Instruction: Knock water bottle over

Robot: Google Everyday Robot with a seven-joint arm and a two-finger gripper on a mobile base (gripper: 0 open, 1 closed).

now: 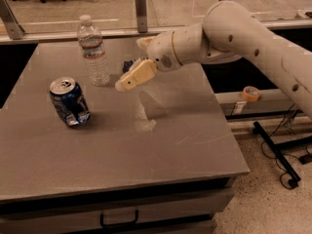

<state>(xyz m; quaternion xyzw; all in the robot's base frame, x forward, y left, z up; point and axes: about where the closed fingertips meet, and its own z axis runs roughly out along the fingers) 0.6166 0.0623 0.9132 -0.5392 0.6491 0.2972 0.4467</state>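
A water bottle (92, 52) stands upright at the far left of the worktop (146, 150). The gripper (130, 65) hovers just right of it, jaws apart. This looks like the approach step. Next, a leftward push high on the bottle should topple it.

You have a dented blue soda can (69, 101) standing on the left part of the grey table (146, 150). A small dark object (127, 64) lies farther back, partly hidden behind the gripper (136, 72), which hangs above the table's middle. Off the table's right side, a roll of tape (250, 93) sits on a low ledge, with black stand legs (278, 150) on the floor below.
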